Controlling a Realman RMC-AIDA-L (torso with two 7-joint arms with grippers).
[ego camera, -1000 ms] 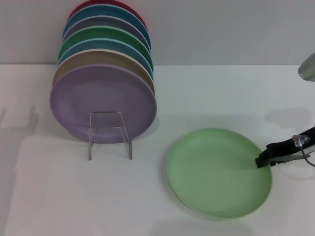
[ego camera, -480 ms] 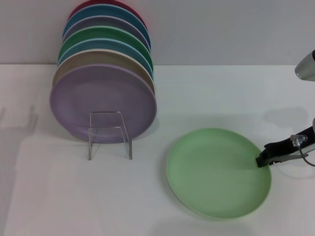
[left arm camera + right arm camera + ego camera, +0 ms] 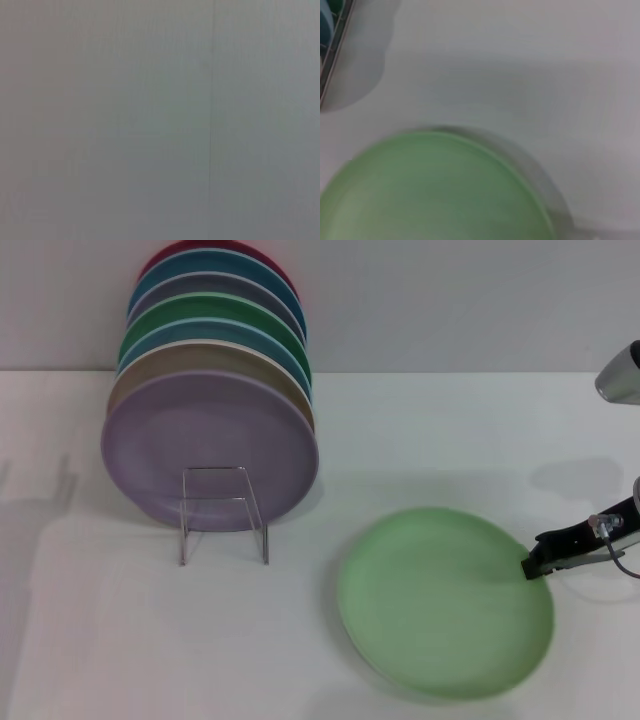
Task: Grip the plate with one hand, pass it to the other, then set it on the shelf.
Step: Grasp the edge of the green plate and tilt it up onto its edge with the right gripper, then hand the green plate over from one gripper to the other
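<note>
The pale mint-green plate [image 3: 440, 605] is at the front right of the white table, and it fills the lower part of the right wrist view [image 3: 430, 190]. My right gripper [image 3: 530, 567] reaches in from the right edge and is shut on the plate's right rim. The plate looks slightly raised on that side. The shelf [image 3: 222, 512], a small clear wire rack with a squarish front loop, stands at the left centre. The left gripper is out of view; the left wrist view shows only a plain grey surface.
Several coloured plates stand on edge in the rack, with a lavender plate [image 3: 210, 445] in front and a darker green one behind. The table [image 3: 420, 430] meets a grey wall at the back. The rack's edge shows in the right wrist view [image 3: 332, 50].
The mint plate has shifted a little toward the front and looks larger, as if lifted at the gripped rim. The right gripper has hardly moved.
</note>
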